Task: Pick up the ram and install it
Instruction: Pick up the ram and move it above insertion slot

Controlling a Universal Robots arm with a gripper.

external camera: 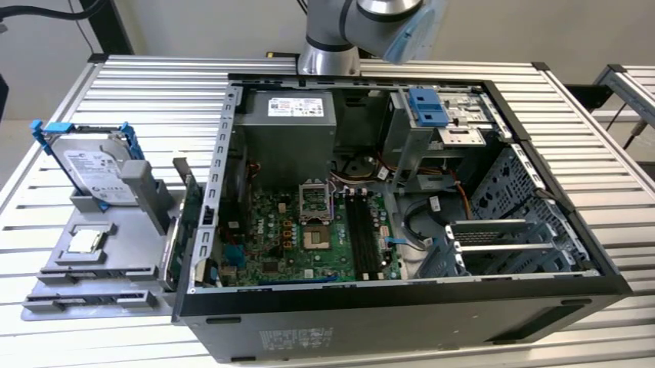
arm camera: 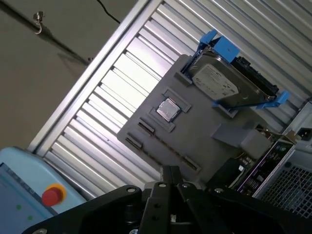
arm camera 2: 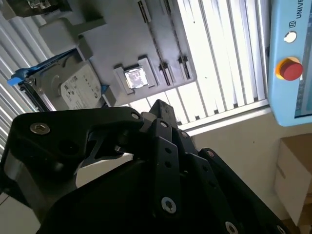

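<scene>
The pincer is hanging well above the table. In both wrist views its black, angular metal fingers are lying flat against each other, closed, with nothing showing between them. Under it a matte grey plastic tray is resting on the ribbed aluminium slats. The tray is carrying a silvery hard drive standing on edge in a blue plastic frame, a small square processor with a shiny lid in a square pocket, and several narrow dark grooves. In the exterior view the open steel computer case is lying just beside the tray, toward the exterior view's right. On its green motherboard, long black memory slots are running side by side. I cannot tell where the ram is sitting, or whether 1 of these slim dark strips is the ram.
</scene>
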